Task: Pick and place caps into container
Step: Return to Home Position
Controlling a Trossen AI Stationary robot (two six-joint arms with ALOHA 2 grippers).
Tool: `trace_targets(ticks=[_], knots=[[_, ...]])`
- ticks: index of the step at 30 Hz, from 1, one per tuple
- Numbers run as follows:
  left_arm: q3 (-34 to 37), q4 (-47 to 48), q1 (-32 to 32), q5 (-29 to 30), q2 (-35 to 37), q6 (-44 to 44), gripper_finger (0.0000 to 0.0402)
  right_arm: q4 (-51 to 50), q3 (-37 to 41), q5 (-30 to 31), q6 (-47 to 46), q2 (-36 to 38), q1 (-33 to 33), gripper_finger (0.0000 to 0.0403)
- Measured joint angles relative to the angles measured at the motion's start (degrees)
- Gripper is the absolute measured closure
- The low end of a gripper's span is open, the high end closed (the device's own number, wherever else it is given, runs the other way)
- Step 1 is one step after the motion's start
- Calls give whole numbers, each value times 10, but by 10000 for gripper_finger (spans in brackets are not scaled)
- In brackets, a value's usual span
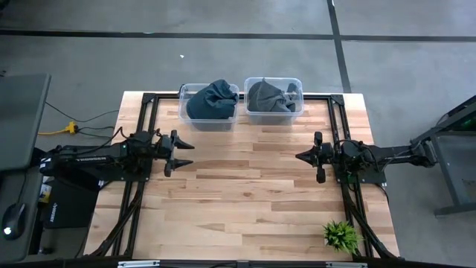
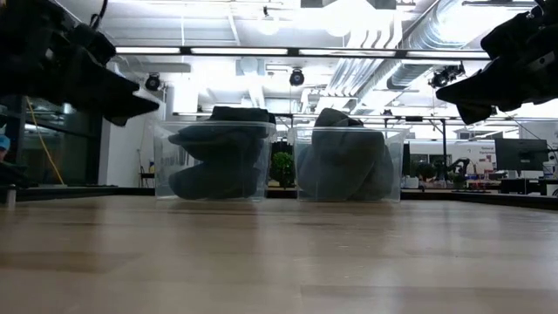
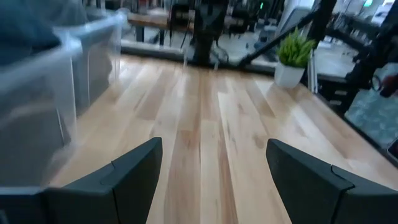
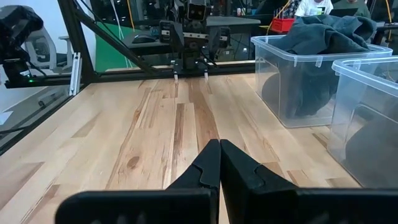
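Left claw point(image 1: 186, 153) hovers level above the table point(image 1: 245, 201), spread wide; right claw point(image 1: 300, 156) faces it, pressed together.

The table point(image 1: 245, 186) is built of jointed wood strips, smooth and faintly glossy. The left container point(image 1: 184, 90) and right container point(image 1: 300, 81) are moulded in clear, glossy plastic. The blue caps point(image 1: 212, 100) and grey caps point(image 1: 269, 97) are made of soft matt cloth. The left gripper point(image 3: 214, 144) and right gripper point(image 4: 219, 144) are finished matt black.

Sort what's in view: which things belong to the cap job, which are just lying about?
Job: blue caps in left container; grey caps in right container; left gripper, open; right gripper, shut.
Lying about: potted plant.
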State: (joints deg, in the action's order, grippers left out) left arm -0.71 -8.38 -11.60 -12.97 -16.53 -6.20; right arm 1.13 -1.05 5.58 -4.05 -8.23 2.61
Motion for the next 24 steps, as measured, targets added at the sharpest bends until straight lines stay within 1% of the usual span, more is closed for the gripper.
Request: trace_targets(ticks=[6,13,16,20,24], knots=[[0,-43,0,-10,31,6,115,0,0,0,0,0,0,402],[0,-40,0,-86,81,14,115,1,0,0,0,0,0,402],[0,-40,0,-90,101,-4,115,1,0,0,0,0,0,402],[0,-35,0,-90,108,-33,115,1,0,0,0,0,0,402],[0,-12,0,-87,108,-32,115,1,0,0,0,0,0,402]])
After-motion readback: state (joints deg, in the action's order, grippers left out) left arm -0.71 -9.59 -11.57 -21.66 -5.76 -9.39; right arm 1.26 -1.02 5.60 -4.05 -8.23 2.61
